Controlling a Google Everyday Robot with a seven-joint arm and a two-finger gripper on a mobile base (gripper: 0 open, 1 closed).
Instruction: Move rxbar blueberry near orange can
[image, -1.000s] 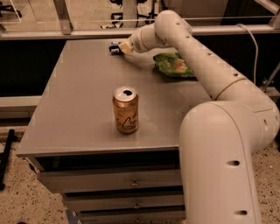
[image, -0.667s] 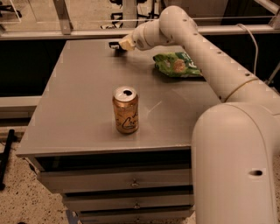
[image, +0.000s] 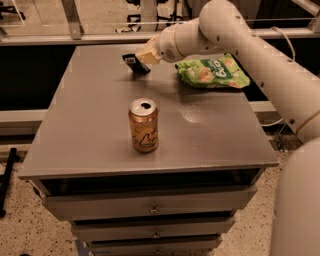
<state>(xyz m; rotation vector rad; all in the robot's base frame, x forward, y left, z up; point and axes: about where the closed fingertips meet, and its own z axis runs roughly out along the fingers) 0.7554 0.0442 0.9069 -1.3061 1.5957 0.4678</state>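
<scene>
The orange can stands upright near the middle front of the grey table, its pull-tab opening on top. The rxbar blueberry, a small dark flat bar, is at the far middle of the table, in the tips of my gripper. The gripper reaches in from the right on the white arm and is shut on the bar's right end. The bar hangs tilted just above the tabletop, well behind the can. Part of the bar is hidden by the fingers.
A green chip bag lies at the far right of the table, just right of the gripper. The table has drawers below its front edge. A rail runs behind the table.
My gripper, with the dark bar in it, has moved a little nearer and to the right from the table's far edge. The can and chip bag have not moved.
</scene>
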